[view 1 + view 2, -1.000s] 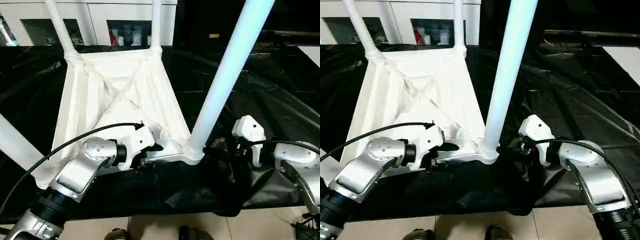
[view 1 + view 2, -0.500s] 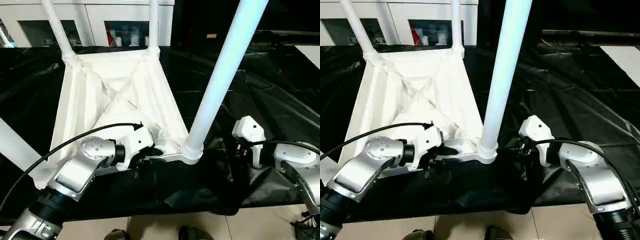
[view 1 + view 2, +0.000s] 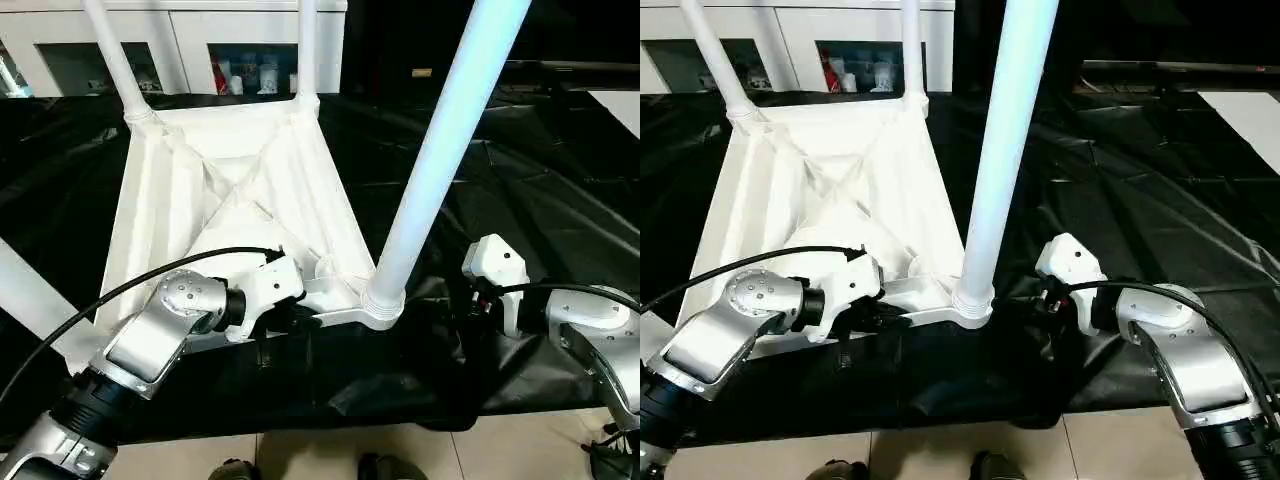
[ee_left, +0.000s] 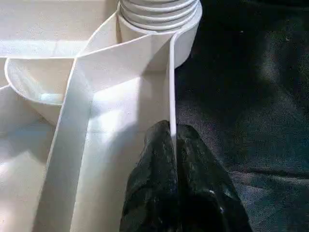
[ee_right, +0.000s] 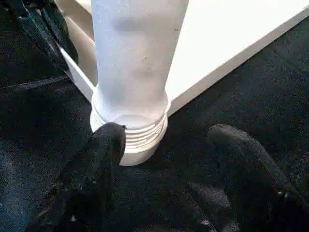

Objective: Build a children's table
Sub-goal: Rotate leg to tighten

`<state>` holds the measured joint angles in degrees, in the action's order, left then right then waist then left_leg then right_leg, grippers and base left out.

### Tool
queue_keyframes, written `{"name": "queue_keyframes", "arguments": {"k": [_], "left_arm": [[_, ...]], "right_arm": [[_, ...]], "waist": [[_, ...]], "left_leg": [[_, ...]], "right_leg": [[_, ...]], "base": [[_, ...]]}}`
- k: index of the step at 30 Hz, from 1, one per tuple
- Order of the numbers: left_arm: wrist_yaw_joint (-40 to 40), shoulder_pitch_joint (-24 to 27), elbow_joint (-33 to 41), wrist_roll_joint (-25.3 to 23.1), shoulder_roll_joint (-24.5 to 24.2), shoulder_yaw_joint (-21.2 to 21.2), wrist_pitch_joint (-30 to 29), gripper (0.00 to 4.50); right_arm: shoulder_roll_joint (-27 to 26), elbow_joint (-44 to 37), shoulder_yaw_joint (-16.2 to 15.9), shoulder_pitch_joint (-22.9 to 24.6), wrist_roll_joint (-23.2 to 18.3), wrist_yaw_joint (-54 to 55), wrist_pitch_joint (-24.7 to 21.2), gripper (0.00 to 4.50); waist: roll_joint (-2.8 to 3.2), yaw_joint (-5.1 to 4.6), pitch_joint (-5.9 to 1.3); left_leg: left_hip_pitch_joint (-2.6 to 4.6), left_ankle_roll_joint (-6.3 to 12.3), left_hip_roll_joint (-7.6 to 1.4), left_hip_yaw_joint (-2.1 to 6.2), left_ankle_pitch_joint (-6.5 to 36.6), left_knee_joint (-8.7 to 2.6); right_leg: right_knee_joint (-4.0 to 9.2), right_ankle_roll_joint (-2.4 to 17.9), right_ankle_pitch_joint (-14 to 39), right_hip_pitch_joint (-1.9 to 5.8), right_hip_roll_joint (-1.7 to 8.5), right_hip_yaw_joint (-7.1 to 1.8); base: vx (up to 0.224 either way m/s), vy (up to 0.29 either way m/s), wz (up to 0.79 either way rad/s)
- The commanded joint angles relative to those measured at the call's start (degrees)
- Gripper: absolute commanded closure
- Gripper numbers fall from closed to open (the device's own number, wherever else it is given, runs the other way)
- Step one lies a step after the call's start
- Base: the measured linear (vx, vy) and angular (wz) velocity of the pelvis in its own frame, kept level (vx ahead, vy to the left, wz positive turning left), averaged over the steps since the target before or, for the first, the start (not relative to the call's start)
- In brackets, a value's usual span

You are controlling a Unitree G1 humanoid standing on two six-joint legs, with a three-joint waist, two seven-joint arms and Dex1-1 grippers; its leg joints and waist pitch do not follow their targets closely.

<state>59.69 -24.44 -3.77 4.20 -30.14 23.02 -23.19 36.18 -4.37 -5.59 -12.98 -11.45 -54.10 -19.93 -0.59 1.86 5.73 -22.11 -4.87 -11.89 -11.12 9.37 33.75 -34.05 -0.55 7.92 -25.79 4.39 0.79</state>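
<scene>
Overhead, from the left eye, we see the table top (image 3: pixel 215 190) lying upside down on the black sheet (image 3: pixel 540 200), ribbed underside up, with legs standing in its corner sockets. The near right leg (image 3: pixel 440 150) rises tall from its socket (image 3: pixel 383 300). Our left gripper (image 3: pixel 295 318) sits at the top's near edge, just beside that socket. Our right gripper (image 3: pixel 470 300) waits close to the socket's other side, apart from it as far as we can judge.

Next, the right eye shows the same layout, with two far legs (image 3: pixel 710 55) upright at the back corners and shoe tips (image 3: pixel 830 470) on the tiled floor (image 3: pixel 1120 440) below.

Through the left wrist camera, we see our two black fingers (image 4: pixel 154 179) pinched tight on the thin white rim wall (image 4: pixel 171 87) of the top, near the threaded socket.

Lastly, the right wrist camera shows our fingers (image 5: pixel 96 164) spread wide before the leg's base (image 5: pixel 133 135); one tip seems nearly against the threaded collar, though contact is hard to judge.
</scene>
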Motion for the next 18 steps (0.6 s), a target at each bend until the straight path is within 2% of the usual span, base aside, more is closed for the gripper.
{"name": "queue_keyframes", "arguments": {"k": [1, 10, 11, 13, 18], "left_arm": [[-0.29, 0.39, -1.87, -1.91, -0.19, 1.95, -0.43, 4.45], [0.12, 0.63, -2.96, -2.89, 0.55, 3.38, 0.73, 4.45], [0.21, 0.67, -3.14, -2.96, 0.61, 3.52, 0.88, 4.50], [0.16, 0.58, -3.69, -3.08, 0.92, 3.58, 1.21, 4.50], [0.06, 0.00, -4.30, -3.07, 1.26, 3.17, 1.43, 4.50]], "right_arm": [[0.12, -0.46, -0.31, 0.23, 0.05, 0.23, -0.23, 1.40], [-1.40, -0.48, -1.13, 0.58, -1.08, -0.30, -0.26, 1.40], [-1.79, -0.71, -1.29, 0.69, -1.95, -0.86, -0.84, 1.14], [-2.45, -1.30, -2.72, 1.10, -2.77, -2.04, -1.67, 1.08], [-3.97, 0.74, -3.99, -0.05, -0.63, -0.11, -0.65, 0.56]], "waist": [[0.05, 0.09, -3.78], [0.01, 0.07, -3.47], [0.02, 0.08, -3.47], [0.11, 0.06, -3.45], [-0.16, -0.07, -3.05]], "left_leg": [[0.85, 2.40, -0.36, 0.31, 18.38, -4.07], [0.86, 2.17, -0.30, 0.40, 20.24, -4.23], [0.86, 2.13, -0.31, 0.41, 20.25, -4.25], [0.98, 2.20, -0.36, 0.47, 20.95, -4.28], [0.85, 1.79, -0.30, 0.49, 21.76, -4.47]], "right_leg": [[4.55, 8.78, 21.92, 3.10, 1.26, -0.92], [4.94, 7.54, 25.02, 2.84, 1.26, -0.86], [4.95, 7.45, 25.17, 2.84, 1.28, -0.88], [5.05, 7.30, 25.76, 2.71, 1.25, -0.86], [5.28, 6.54, 27.56, 2.42, 1.23, -0.89]], "base": [[0.000, 0.000, 0.00], [0.000, 0.000, 0.00], [0.000, 0.000, 0.00], [0.000, 0.000, 0.00], [0.000, 0.000, 0.00]]}}
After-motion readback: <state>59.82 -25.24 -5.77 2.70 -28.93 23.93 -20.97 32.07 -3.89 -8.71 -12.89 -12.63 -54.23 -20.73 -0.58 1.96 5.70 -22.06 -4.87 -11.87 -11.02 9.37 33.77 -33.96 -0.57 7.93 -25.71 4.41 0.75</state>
